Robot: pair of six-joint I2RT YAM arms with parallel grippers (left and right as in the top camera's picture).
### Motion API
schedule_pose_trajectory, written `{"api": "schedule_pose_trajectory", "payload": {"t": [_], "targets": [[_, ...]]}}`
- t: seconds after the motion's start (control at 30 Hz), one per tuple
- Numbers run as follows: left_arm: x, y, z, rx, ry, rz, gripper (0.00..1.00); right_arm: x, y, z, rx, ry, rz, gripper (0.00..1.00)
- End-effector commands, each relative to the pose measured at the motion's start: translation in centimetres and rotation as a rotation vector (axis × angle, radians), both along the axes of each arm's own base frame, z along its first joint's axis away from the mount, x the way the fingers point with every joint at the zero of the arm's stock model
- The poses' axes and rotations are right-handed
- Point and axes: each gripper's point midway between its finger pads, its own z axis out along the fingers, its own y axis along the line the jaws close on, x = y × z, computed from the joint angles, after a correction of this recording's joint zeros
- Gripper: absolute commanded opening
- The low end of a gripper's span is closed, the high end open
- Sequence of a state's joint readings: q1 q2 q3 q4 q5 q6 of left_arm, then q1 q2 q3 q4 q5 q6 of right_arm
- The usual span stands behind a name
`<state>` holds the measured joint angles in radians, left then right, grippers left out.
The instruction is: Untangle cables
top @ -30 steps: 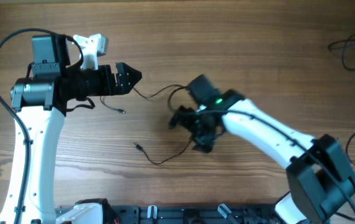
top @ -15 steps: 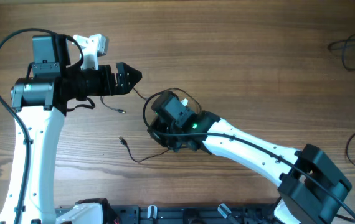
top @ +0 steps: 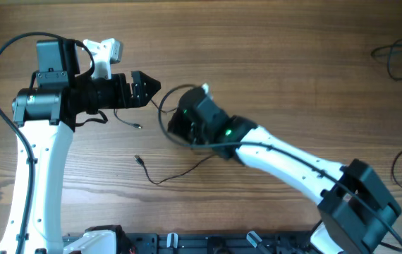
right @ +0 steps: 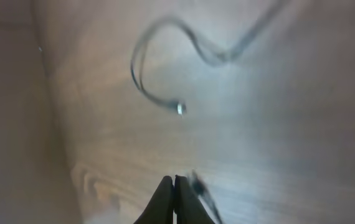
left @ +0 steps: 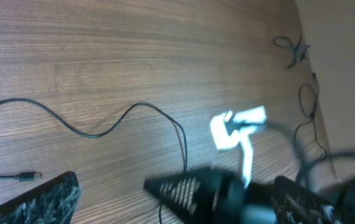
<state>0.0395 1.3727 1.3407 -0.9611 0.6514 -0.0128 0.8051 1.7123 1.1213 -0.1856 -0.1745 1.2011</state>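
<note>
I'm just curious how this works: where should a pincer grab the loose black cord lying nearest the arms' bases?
By the small plug at the free left end of the cord, coming straight down from above: the cord lies flat on the table, and the plug is probably its stiffest part.

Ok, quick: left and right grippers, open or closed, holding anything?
Left gripper: open, holding nothing.
Right gripper: closed, apparently holding nothing; view blurred.
</note>
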Motion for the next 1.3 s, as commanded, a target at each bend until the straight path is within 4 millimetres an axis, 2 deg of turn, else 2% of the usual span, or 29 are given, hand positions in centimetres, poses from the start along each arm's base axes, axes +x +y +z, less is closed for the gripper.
{"api": "schedule_pose_trajectory", "payload": {"t": [0.0,0.17,0.2,0.23,0.3,0.33,0.37,0.4,0.43,0.5,0.6,0.7,0.83,0.93,1.03,1.17,1.27], "targets": [[0.0,0.1,0.1,0.006,-0.008,0.0,1.0,5.1,-2.0,4.1,0.003,-0.164,-0.024,0.05],[0.0,0.1,0.1,0.006,-0.008,0.0,1.0,11.7,-6.8,10.2,-0.058,-0.39,-0.054,0.05],[0.0,0.1,0.1,0.006,-0.008,0.0,1.0,12.8,-8.5,11.4,-0.09,-0.41,-0.089,0.05],[0.0,0.1,0.1,0.006,-0.008,0.0,1.0,13.8,-11.2,12.7,-0.144,-0.418,-0.155,0.05],[0.0,0.1,0.1,0.006,-0.008,0.0,1.0,14.1,-14.8,13.9,-0.215,-0.391,-0.236,0.05],[0.0,0.1,0.1,0.006,-0.008,0.0,1.0,13.7,-16.1,14.1,-0.237,-0.357,-0.253,0.1],[0.0,0.1,0.1,0.005,-0.008,-0.001,1.0,12.8,-16.6,13.6,-0.24,-0.308,-0.249,0.28],[0.0,0.1,0.1,0.005,-0.008,-0.001,1.0,11.5,-16.8,12.4,-0.244,-0.226,-0.246,0.52],[0.0,0.1,0.1,0.006,-0.008,0.0,1.0,10.3,-16.8,11.3,-0.243,-0.15,-0.246,0.73],[0.0,0.1,0.1,0.006,-0.008,0.0,1.0,6.7,-16.5,8.2,-0.228,0.082,-0.261,1.0],[0.0,0.1,0.1,0.006,-0.008,0.0,1.0,0.4,-15.1,4.0,-0.169,0.483,-0.378,1.0],[0.0,0.1,0.1,0.006,-0.008,0.0,1.0,-3.8,-11.8,1.5,-0.123,0.685,-0.421,1.0],[0.0,0.1,0.1,0.006,-0.008,0.0,1.0,-6.1,-7.3,-0.8,-0.084,0.658,-0.354,1.0],[0.0,0.1,0.1,0.006,-0.008,0.0,1.0,-6.7,-4.5,-1.9,-0.027,0.619,-0.363,1.0],[0.0,0.1,0.1,0.006,-0.008,0.0,1.0,-7.3,-2.6,-3.5,-0.013,0.609,-0.357,1.0],[0.0,0.1,0.1,0.005,-0.008,-0.001,1.0,-8.4,0.0,-5.2,0.013,0.663,-0.259,1.0],[0.0,0.1,0.1,0.006,-0.008,0.0,1.0,-9.0,0.6,-6.7,-0.004,0.694,-0.237,1.0]]}}
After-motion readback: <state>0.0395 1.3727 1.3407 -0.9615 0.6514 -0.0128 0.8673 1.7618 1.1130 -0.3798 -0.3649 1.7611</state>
